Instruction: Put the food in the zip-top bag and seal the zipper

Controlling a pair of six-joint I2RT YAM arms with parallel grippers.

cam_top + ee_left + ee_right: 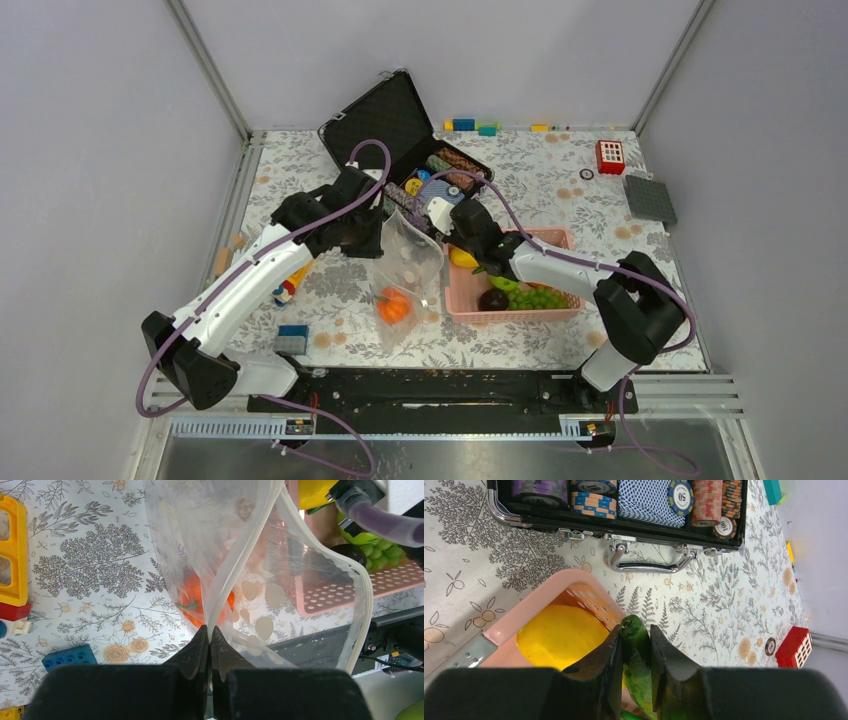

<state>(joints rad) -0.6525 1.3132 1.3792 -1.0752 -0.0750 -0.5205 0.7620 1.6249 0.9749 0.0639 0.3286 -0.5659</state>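
Green pod (pixel 638 675) sits pinched lengthwise in my right gripper (pixel 634 629) over the pink basket (pixel 509 625), while my left gripper (pixel 210 628) clamps the mouth of the zip-top bag (pixel 410 255), just left of that basket.

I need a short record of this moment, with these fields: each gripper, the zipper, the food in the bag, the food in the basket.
left gripper: shut on the mouth edge of the zip-top bag
right gripper: closed on the green pod, over the pink basket
zipper: unsealed, mouth gaping
in bag: orange pumpkin
in basket: grapes, dark fruit, yellow fruit
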